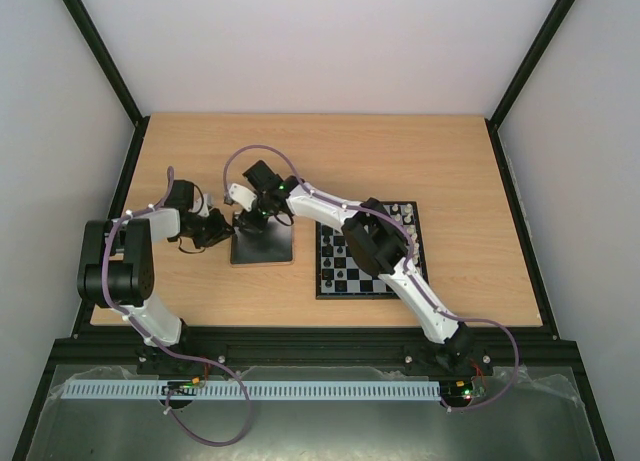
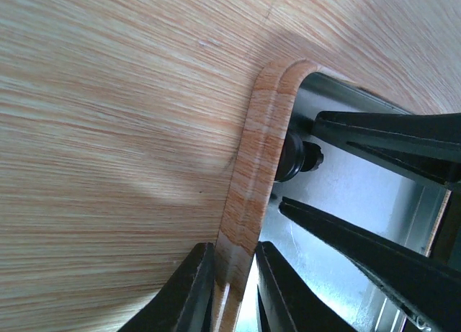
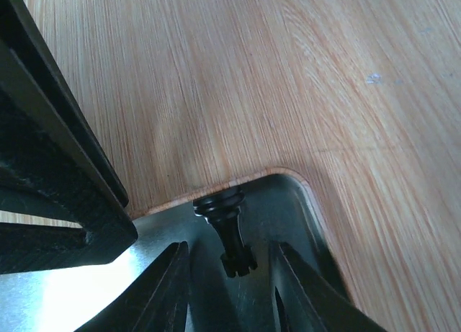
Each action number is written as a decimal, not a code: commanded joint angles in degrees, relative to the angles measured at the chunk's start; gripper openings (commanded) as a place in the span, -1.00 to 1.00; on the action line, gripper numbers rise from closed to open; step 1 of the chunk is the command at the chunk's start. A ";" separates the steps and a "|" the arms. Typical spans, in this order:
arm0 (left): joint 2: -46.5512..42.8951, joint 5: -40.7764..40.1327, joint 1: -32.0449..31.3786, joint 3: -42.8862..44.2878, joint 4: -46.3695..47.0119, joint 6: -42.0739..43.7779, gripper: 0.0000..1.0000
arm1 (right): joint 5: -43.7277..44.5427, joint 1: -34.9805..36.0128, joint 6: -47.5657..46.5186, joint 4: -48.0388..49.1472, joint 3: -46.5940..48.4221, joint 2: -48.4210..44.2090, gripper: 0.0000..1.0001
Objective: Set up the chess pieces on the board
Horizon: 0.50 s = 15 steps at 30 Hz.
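A black chess piece with a notched top lies on its side in a corner of the shiny metal tray. My right gripper stands open around it, a finger on each side with gaps, touching nothing. In the left wrist view the same piece shows by the tray wall. My left gripper is shut on the tray's rim, one finger outside and one inside. From above, both grippers meet at the tray, left of the board, which carries several small pieces.
The right arm stretches across the board toward the tray. Bare wooden table lies beyond and to the left of the tray. The right gripper's black fingers fill the tray side of the left wrist view.
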 commanded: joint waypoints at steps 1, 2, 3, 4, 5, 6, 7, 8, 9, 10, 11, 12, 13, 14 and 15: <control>1.42 -1.83 -0.37 0.50 -1.32 0.22 -0.63 | 2.72 0.53 -1.07 -1.23 -1.29 -0.45 -0.33; 1.42 -1.81 -0.45 0.55 -1.39 0.24 -0.63 | 2.45 0.55 -1.28 -1.09 -1.09 -0.10 -0.31; 1.42 -1.90 -0.46 0.51 -1.42 0.24 -0.63 | 2.31 0.63 -1.40 -1.03 -0.87 0.30 -0.30; 1.48 -1.96 -0.46 0.53 -1.49 0.33 -0.63 | 2.30 0.72 -1.49 -0.98 -0.59 0.66 -0.29; 1.45 -2.08 -0.43 0.49 -1.55 0.38 -0.63 | 2.43 0.92 -1.69 -1.10 -0.16 1.24 -0.29; 1.38 -2.14 -0.53 0.51 -1.59 0.42 -0.64 | 2.54 1.03 -2.05 -1.46 0.45 1.70 -0.29; 1.36 -2.24 -0.50 0.50 -1.59 0.44 -0.64 | 2.67 1.12 -2.59 -1.78 0.68 2.04 -0.31; 1.36 -2.25 -0.54 0.50 -1.65 0.42 -0.64 | 2.94 1.39 -3.10 -2.05 0.68 2.34 -0.34; 1.33 -2.31 -0.54 0.54 -1.68 0.47 -0.64 | 3.29 1.59 -3.73 -2.21 0.55 2.48 -0.38; 1.33 -2.33 -0.52 0.56 -1.72 0.43 -0.64 | 3.59 1.77 -4.50 -2.48 0.30 2.56 -0.43; 1.34 -2.34 -0.53 0.51 -1.69 0.48 -0.64 | 4.15 1.97 -5.48 -2.60 -0.06 2.57 -0.47; 1.33 -2.33 -0.54 0.62 -1.75 0.43 -0.64 | 4.71 2.10 -6.09 -2.64 -0.49 2.40 -0.51; 1.26 -2.37 -0.54 0.62 -1.76 0.42 -0.64 | 5.08 2.06 -6.68 -2.60 -0.97 2.27 -0.55; 1.25 -2.38 -0.54 0.62 -1.77 0.48 -0.64 | 5.44 2.19 -7.26 -2.64 -1.41 2.07 -0.58; 1.19 -2.34 -0.50 0.62 -1.78 0.43 -0.64 | 5.78 2.22 -7.76 -2.70 -1.81 1.90 -0.62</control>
